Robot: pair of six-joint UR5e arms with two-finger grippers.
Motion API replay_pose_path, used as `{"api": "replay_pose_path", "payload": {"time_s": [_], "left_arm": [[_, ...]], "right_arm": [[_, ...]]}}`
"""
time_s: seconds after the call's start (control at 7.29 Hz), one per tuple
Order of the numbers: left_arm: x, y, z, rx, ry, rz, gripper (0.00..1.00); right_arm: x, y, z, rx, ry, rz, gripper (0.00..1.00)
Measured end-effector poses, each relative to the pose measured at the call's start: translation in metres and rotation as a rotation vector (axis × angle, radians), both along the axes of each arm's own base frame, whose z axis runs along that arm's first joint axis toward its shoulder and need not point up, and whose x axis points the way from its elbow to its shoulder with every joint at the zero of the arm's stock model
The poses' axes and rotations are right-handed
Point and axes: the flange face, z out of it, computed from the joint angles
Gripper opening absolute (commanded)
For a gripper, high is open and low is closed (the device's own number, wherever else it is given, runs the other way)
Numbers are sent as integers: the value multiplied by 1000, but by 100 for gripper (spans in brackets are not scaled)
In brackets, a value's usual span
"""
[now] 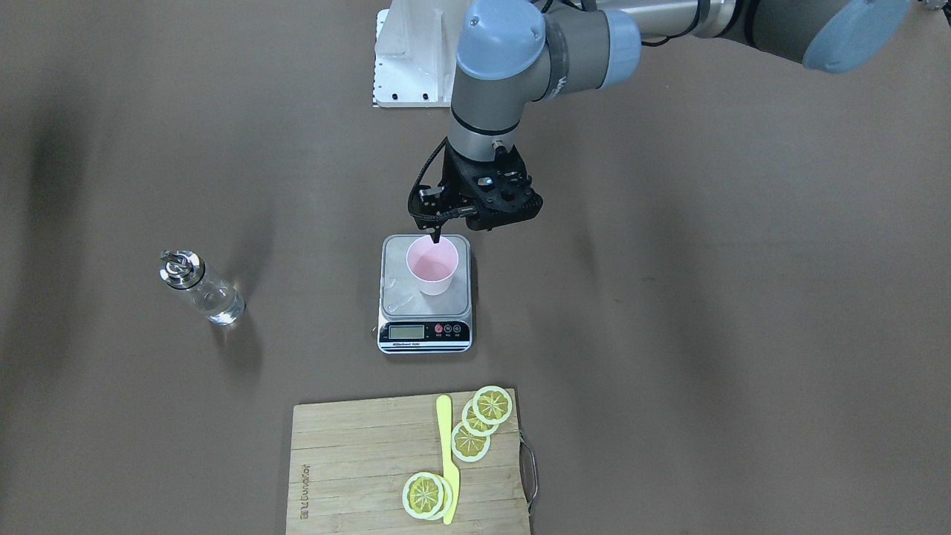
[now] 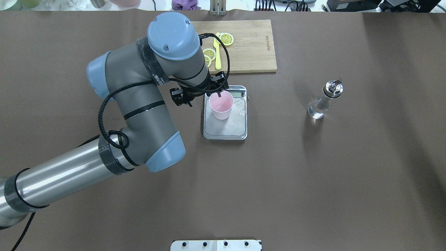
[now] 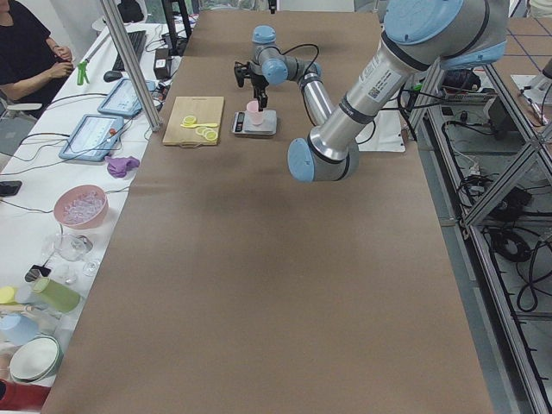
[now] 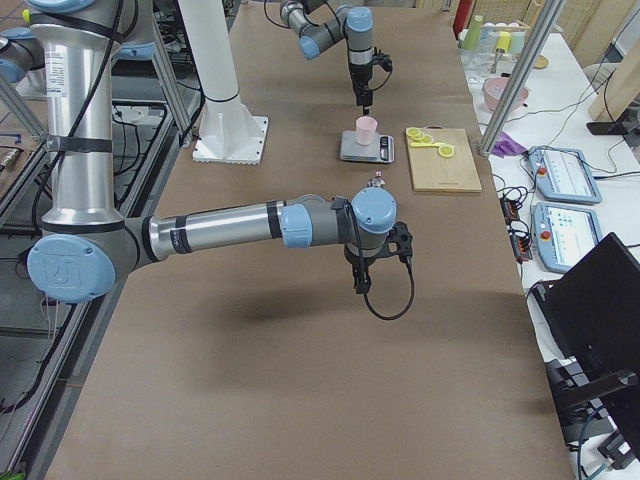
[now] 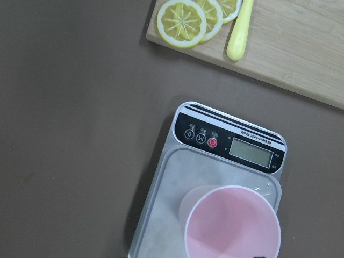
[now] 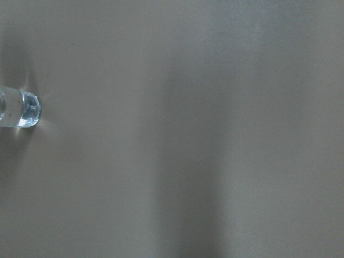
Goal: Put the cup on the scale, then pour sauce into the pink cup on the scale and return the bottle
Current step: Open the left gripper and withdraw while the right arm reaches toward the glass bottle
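Note:
The pale pink cup [image 1: 432, 266] stands upright on the scale's steel platform [image 1: 394, 297], toward the display end. It also shows in the overhead view [image 2: 221, 104] and the left wrist view [image 5: 232, 226]. My left gripper [image 1: 436, 238] hangs just above the cup's mouth, apart from it in the exterior right view [image 4: 365, 100], and holds nothing. The clear glass bottle [image 2: 324, 103] with its silver spout stands alone to the scale's right, clear liquid in its base. My right gripper [image 4: 360, 285] hovers over bare table near the bottle [image 6: 19, 110]. It is open.
A wooden cutting board [image 2: 251, 45] with lemon slices [image 2: 226, 38] and a yellow knife [image 2: 217, 52] lies beyond the scale. The left arm's elbow [image 2: 139, 115] hangs over the table left of the scale. A white mount plate [image 2: 216, 245] sits at the near edge.

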Motion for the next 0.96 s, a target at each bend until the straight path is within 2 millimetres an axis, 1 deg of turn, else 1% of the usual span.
{"api": "replay_pose_path", "payload": {"time_s": [0.14,0.41,0.55,0.69,0.82,0.96], "left_arm": [[-28,1,7,19,-44,15,98],[-77,3,43,53,-91,25,98],[-98,4,59,70,-103,26,98],[-113,3,72,73,-115,19,98],[-122,0,82,68,-124,11,98],[-127,-1,89,62,-132,5,98]], "right_arm": [[-7,2,-25,50,-8,-14,100],[-45,16,-90,142,-3,-45,100],[-59,23,-114,188,15,-37,100],[-82,30,-133,210,31,-19,100],[-114,39,-150,211,36,30,100],[-152,53,-161,208,16,111,100]]}}
